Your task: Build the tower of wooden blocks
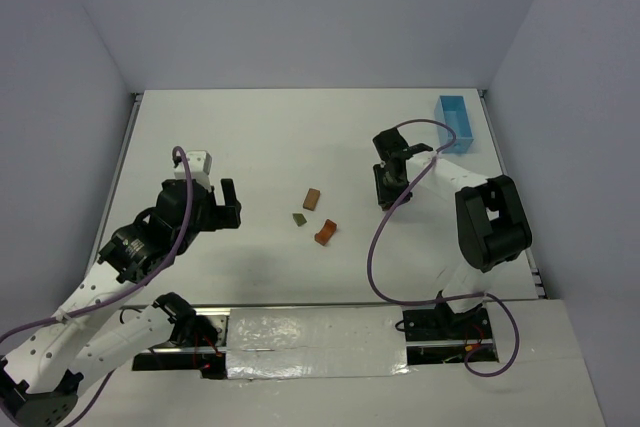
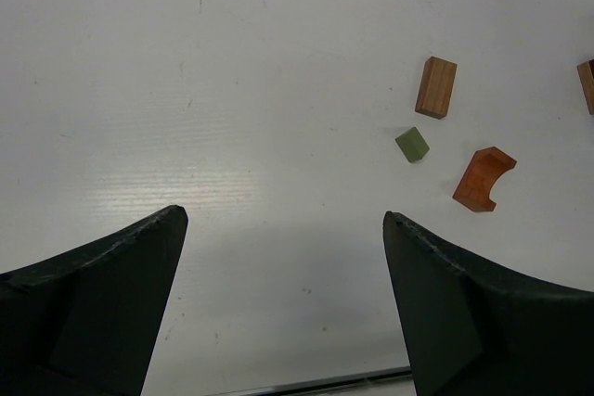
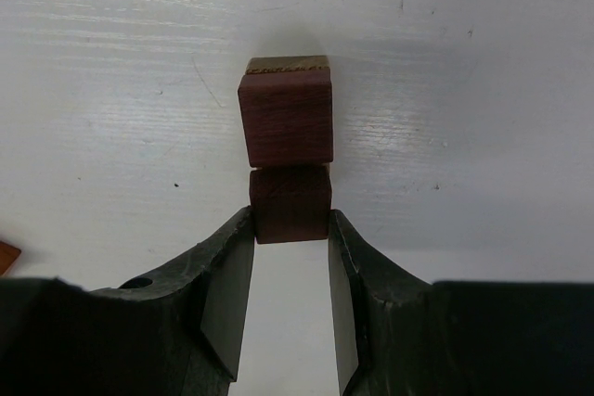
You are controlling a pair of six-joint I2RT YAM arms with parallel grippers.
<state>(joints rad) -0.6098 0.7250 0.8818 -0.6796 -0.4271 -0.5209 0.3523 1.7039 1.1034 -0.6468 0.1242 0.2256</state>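
Three loose blocks lie mid-table: a tan-brown block [image 1: 312, 198], a small olive-green block [image 1: 299, 218] and an orange arch block [image 1: 325, 232]. They also show in the left wrist view: brown [image 2: 435, 86], olive [image 2: 412, 145], orange arch [image 2: 483, 179]. My left gripper [image 1: 229, 205] [image 2: 286, 229] is open and empty, to their left. My right gripper [image 1: 387, 190] [image 3: 290, 220] is shut on a dark brown block [image 3: 290, 203]. This block touches a second dark brown block [image 3: 285, 122], with a tan block [image 3: 287, 64] showing just beyond. In the top view this stack is hidden under the gripper.
A light blue rectangular tray [image 1: 455, 122] stands at the back right near the wall. Another brown piece [image 2: 587, 85] is cut off at the right edge of the left wrist view. Walls close the table on three sides.
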